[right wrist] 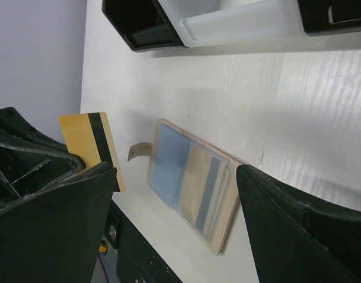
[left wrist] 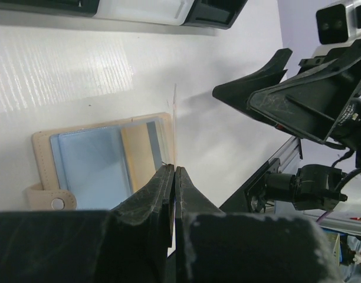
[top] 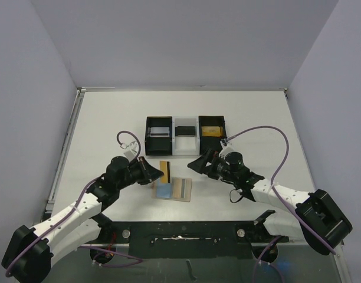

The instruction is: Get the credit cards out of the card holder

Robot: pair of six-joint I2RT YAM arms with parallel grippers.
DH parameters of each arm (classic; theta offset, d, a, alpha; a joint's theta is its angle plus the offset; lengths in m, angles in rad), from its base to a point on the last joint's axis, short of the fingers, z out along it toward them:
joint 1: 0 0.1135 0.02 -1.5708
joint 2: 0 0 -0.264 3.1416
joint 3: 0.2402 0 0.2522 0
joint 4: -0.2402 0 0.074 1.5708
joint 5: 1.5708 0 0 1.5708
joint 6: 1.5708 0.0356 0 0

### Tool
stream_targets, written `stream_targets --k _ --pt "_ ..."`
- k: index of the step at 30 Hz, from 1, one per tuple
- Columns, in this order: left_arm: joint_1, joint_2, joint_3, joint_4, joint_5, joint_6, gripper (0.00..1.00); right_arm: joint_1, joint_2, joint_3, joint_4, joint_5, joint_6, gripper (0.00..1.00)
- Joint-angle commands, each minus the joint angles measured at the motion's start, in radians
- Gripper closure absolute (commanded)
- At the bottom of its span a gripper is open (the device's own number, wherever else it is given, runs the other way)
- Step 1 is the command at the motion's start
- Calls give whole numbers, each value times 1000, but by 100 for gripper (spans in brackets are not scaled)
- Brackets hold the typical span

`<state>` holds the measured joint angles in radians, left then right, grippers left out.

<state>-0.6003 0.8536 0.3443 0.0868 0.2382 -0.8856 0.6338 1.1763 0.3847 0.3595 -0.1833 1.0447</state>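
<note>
Above the card holder [top: 181,190], yellow card [top: 166,170] in the pinch of the left gripper [top: 159,172]; right gripper [top: 195,164] spread wide.

Yellow card [right wrist: 86,138] long edge hidden between left fingers [left wrist: 151,200]; tray [right wrist: 227,29] cropped.

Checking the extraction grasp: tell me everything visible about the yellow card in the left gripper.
The yellow card is thin, stiff-looking plastic, gold-yellow with a black stripe near one long edge. It is held tilted in the air, pinched at one long edge by the shut left gripper, clear of the card holder. Nothing else touches it.
</note>
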Motion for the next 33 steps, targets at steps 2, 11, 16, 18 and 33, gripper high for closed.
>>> stream_targets --k 2,11,16,18,33 --pt "5 -49 1 154 1 -44 100 -50 -26 -14 306 -183 12 16" --pt "5 1 -16 387 119 -178 100 -56 -51 4 439 -282 -8 19" --pt "5 18 -44 544 159 -253 100 -53 -79 11 388 -315 -23 20" --pt "6 33 -46 581 179 -266 100 -54 -82 13 385 -323 -26 20" --pt "8 93 -48 747 255 -315 100 -37 58 131 518 -585 31 53"
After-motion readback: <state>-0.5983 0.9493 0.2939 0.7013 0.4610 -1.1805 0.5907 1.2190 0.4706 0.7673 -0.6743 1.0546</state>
